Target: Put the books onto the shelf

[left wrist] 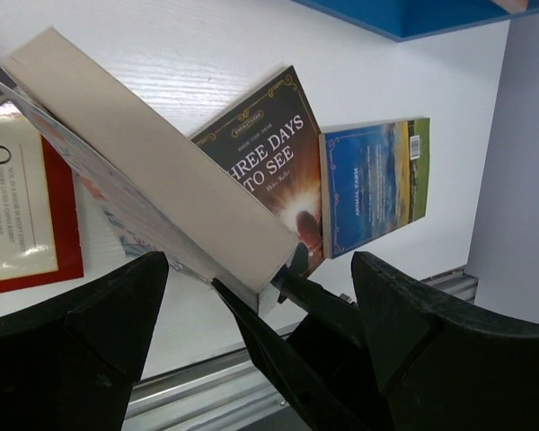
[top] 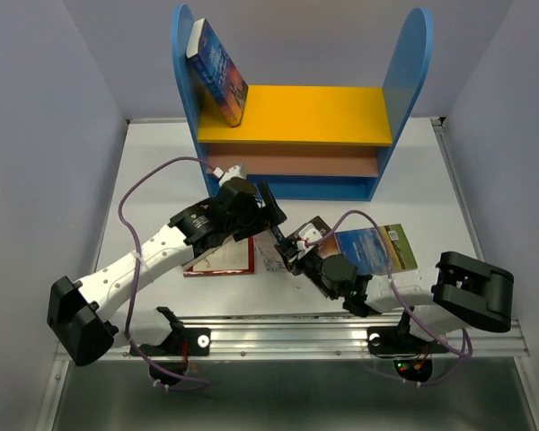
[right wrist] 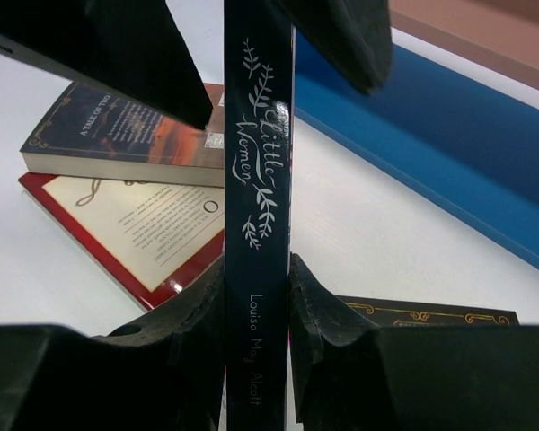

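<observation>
right claw [right wrist: 256, 301] pinches a navy book [right wrist: 257, 162] by its spine, holding it above the table [top: 162, 153] in front of the shelf [top: 410, 67]. white script on the spine reads "little women", with leaf sprigs around it. left claw [left wrist: 256, 265] is spread wide, one finger on each side of the same book. the shelf has tall rounded blue sides, a yellow upper board, a brown lower board and a blue base. only the left wrist view shows the held book's pale page edge, tilted. it also shows the covers of a dark brown book [left wrist: 269, 153] titled "three days to see" and a blue-green book [left wrist: 373, 193], lying side by side with edges meeting. only the right wrist view shows the spine title and a dark reddish book [right wrist: 117, 135] lying on a red-bordered white book [right wrist: 135, 229]. only the top view shows a blue-orange book [top: 217, 70] on the yellow board, leaning against the left side panel. six books in all: one on the shelf, one gripped, four flat on the table. one shelf, two claws.
</observation>
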Controlling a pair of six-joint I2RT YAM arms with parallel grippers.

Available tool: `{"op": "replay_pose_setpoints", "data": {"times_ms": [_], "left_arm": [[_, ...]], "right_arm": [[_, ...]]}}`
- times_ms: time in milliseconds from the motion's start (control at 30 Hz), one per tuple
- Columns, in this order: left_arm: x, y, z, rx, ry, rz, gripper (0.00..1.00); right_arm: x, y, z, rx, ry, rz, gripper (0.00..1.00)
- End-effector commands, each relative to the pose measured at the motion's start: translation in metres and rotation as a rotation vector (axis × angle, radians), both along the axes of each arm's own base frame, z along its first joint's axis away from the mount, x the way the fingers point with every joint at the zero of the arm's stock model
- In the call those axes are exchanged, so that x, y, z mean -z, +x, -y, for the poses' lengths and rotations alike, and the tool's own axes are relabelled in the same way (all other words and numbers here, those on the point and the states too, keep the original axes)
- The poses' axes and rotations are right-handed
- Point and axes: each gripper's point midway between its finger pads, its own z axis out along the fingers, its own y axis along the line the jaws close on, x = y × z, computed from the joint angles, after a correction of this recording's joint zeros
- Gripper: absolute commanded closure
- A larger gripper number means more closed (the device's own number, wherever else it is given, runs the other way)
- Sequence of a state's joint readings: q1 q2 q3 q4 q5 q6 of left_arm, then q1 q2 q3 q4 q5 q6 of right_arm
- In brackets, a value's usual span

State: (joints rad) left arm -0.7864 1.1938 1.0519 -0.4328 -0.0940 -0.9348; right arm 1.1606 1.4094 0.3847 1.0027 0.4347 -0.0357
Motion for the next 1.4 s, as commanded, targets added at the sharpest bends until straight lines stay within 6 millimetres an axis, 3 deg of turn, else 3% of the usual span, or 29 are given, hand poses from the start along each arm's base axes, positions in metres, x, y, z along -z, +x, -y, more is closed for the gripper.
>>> {"op": "replay_pose_setpoints", "data": {"times_ms": [0, 133, 267, 367, 467, 533, 567, 600, 633, 667, 767, 867, 900, 967, 1000, 1100, 1267, 1367], "left_arm": [[-0.006, 0.004, 0.014, -0.061, -0.04, 0.027, 0.06], [0.006, 0.005, 0.01, -0.134, -0.006, 0.001, 0.12], [0.017, 0.005, 0.001, -0.221, 0.041, -0.025, 0.27], [0.018, 0.006, -0.004, -0.276, 0.051, -0.019, 0.44], [0.016, 0.01, -0.005, -0.295, 0.058, -0.006, 0.5], [0.018, 0.011, -0.004, -0.294, 0.068, -0.004, 0.75], [0.019, 0.011, -0.003, -0.291, 0.076, -0.008, 0.76], [0.018, 0.011, -0.002, -0.286, 0.08, -0.008, 0.94], [0.016, 0.011, -0.002, -0.286, 0.088, -0.003, 1.0], [0.014, 0.011, -0.003, -0.285, 0.091, 0.001, 1.0], [0.004, 0.013, -0.004, -0.283, 0.098, 0.043, 1.0], [-0.009, 0.009, -0.003, -0.265, 0.117, 0.103, 1.0], [-0.013, 0.009, -0.006, -0.265, 0.131, 0.125, 1.0], [-0.02, 0.007, -0.005, -0.253, 0.137, 0.153, 1.0], [-0.019, 0.004, -0.004, -0.25, 0.147, 0.155, 1.0], [-0.014, 0.001, -0.01, -0.242, 0.189, 0.157, 1.0], [-0.009, -0.004, -0.007, -0.187, 0.172, 0.176, 1.0], [-0.017, -0.006, -0.004, -0.144, 0.137, 0.22, 1.0]], "right_arm": [[-0.036, -0.002, -0.014, 0.031, 0.11, 0.076, 0.95], [-0.038, -0.004, -0.013, 0.08, 0.126, 0.09, 0.95], [-0.039, -0.008, -0.013, 0.096, 0.153, 0.084, 0.95], [-0.037, -0.008, -0.01, 0.114, 0.156, 0.081, 0.95], [-0.034, -0.01, -0.01, 0.119, 0.149, 0.081, 0.94], [-0.031, -0.012, -0.013, 0.116, 0.137, 0.083, 0.92], [-0.03, -0.011, -0.012, 0.124, 0.133, 0.083, 0.91], [-0.029, -0.014, -0.014, 0.116, 0.123, 0.085, 0.9], [-0.029, -0.013, -0.013, 0.13, 0.122, 0.084, 0.87], [-0.03, -0.016, -0.015, 0.122, 0.126, 0.083, 0.84], [-0.03, -0.018, -0.015, 0.116, 0.147, 0.059, 0.6], [-0.039, -0.026, -0.019, 0.061, 0.177, 0.018, 0.48], [-0.032, -0.032, -0.022, 0.029, 0.165, -0.026, 0.37], [-0.035, -0.038, -0.025, -0.006, 0.178, -0.059, 0.32], [-0.044, -0.043, -0.026, -0.037, 0.214, -0.077, 0.24], [-0.045, -0.052, -0.023, -0.072, 0.225, -0.134, 0.07], [-0.07, -0.061, 0.006, -0.068, 0.346, -0.178, 0.03], [-0.081, -0.057, 0.028, -0.008, 0.41, -0.188, 0.0]]}}
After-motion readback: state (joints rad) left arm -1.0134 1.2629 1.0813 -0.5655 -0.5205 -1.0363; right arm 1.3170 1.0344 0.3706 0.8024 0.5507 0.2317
